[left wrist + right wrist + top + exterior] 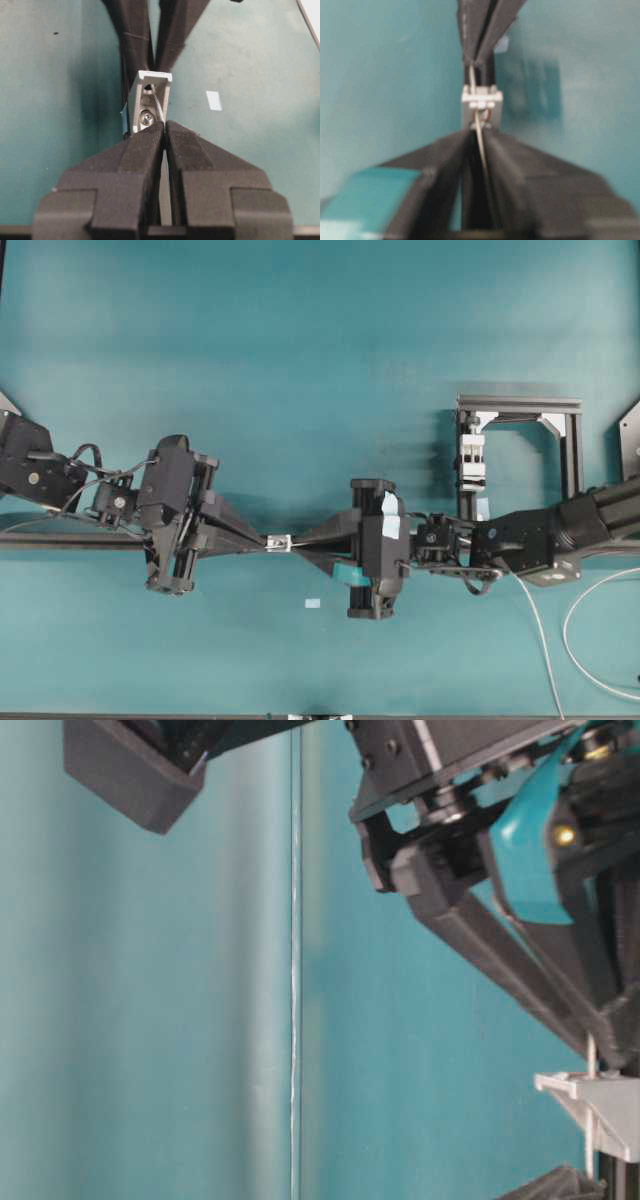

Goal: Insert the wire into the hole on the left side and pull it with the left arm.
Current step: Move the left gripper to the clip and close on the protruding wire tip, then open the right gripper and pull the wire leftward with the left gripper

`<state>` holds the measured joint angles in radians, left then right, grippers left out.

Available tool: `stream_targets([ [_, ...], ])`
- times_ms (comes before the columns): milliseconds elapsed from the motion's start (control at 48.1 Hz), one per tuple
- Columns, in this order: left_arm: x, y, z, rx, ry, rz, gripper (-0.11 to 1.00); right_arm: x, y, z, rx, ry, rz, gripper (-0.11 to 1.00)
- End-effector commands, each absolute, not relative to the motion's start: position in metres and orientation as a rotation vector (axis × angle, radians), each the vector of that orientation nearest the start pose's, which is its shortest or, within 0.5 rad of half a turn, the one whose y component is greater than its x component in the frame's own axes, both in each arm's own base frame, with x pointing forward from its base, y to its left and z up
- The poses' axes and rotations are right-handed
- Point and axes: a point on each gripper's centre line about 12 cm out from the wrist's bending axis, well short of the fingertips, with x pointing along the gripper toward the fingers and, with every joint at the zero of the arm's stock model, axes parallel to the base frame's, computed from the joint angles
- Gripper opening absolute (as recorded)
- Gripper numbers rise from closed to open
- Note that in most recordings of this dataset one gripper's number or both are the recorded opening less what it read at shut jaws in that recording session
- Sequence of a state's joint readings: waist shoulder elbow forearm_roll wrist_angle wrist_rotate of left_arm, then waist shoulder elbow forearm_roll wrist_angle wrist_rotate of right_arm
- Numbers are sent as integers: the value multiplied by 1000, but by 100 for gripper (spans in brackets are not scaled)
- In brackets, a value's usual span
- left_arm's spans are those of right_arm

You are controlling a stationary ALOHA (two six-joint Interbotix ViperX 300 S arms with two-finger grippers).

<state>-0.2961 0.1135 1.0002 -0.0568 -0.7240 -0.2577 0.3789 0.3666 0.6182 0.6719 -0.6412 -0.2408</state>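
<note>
Both arms matte black — right gripper [322, 543] wears teal and pale-blue tape.

The small block [279, 542] with the hole [148, 90] sits near the middle of the table [300, 340], somewhat toward its front edge. The left gripper [262, 539] reaches it from the left, the right gripper [296, 543] from the right, tips meeting at the block. The wire [158, 107] runs through the hole, between the left gripper's fingers [142, 150] on one side and toward the right gripper on the other. A tape scrap [312, 603] lies nearer the front edge, just right of the block. A metal frame [520, 440] stands toward the right edge, behind the right arm [560, 530].
</note>
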Motion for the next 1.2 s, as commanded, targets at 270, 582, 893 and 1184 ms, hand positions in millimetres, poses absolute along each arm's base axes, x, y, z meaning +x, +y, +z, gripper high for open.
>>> stream_targets([
  [270,317,-94,117,-229,399,-207,-10,409,119,105,163,392,-57,88],
  [582,294,-87,126,-225,437,-203,-10,395,115,110,163,399,-53,88],
  [893,256,-84,126,-220,478,-225,-10,389,113,111,161,403,-54,88],
  [1184,228,-82,132,-218,530,-245,-10,389,113,113,161,400,-53,87],
])
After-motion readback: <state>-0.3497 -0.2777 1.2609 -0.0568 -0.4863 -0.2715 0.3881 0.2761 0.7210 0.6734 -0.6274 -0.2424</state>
